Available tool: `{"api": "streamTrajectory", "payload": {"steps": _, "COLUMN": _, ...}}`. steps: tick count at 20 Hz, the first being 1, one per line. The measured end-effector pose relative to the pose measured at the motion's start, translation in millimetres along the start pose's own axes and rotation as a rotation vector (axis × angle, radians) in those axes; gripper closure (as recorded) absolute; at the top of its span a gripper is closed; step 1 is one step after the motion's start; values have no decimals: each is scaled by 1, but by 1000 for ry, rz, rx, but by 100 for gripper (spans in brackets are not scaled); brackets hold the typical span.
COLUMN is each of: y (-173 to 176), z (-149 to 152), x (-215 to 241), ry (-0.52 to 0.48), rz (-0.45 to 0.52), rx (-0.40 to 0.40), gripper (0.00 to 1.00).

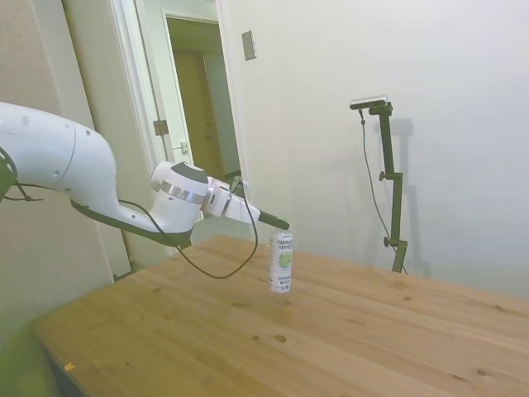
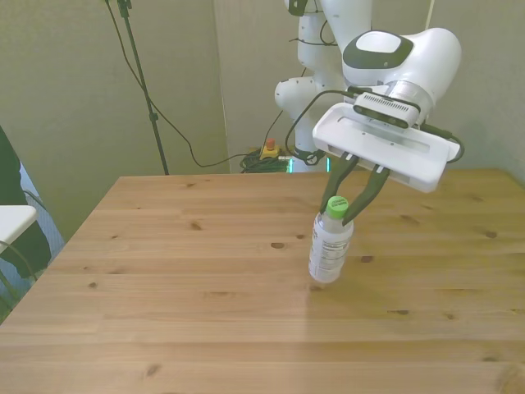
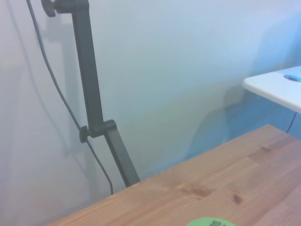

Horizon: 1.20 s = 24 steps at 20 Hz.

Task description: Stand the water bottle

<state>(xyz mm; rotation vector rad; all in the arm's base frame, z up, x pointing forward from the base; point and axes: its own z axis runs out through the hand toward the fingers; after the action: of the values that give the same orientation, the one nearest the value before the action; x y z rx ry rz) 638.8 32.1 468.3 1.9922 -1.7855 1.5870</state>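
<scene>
1. I've got the water bottle upright in the air above the table, around the middle, somewhat nearer the far edge and the front view's right.
2. My gripper sits at its green cap, dark fingers spread in a V either side of the neck; they're holding it.
3. The wrist view catches just a sliver of the cap.
4. From the side, the fingertips sit across the bottle's cap.

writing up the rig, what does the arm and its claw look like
The arm is glossy white with rounded links, a silver ring and dark grey cap at the wrist. A black cable loops beneath. The claw has a flat white rectangular body and two slim black fingers.
</scene>
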Motion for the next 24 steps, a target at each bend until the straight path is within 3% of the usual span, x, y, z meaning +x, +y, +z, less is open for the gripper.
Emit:
{"api": "streamTrajectory", "payload": {"steps": 6, "y": -18, "z": 12, "x": -31, "ry": 27, "rz": 0, "rx": 70, "gripper": 100}}
{"api": "streamTrajectory", "payload": {"steps": 18, "y": -26, "z": 29, "x": -67, "ry": 63, "rz": -1, "rx": 120, "gripper": 100}}
{"api": "streamTrajectory", "payload": {"steps": 19, "y": -26, "z": 30, "x": -67, "ry": 63, "rz": 0, "rx": 122, "gripper": 0}}
{"api": "streamTrajectory", "payload": {"steps": 24, "y": -28, "z": 27, "x": -70, "ry": 58, "rz": -1, "rx": 126, "gripper": 0}}
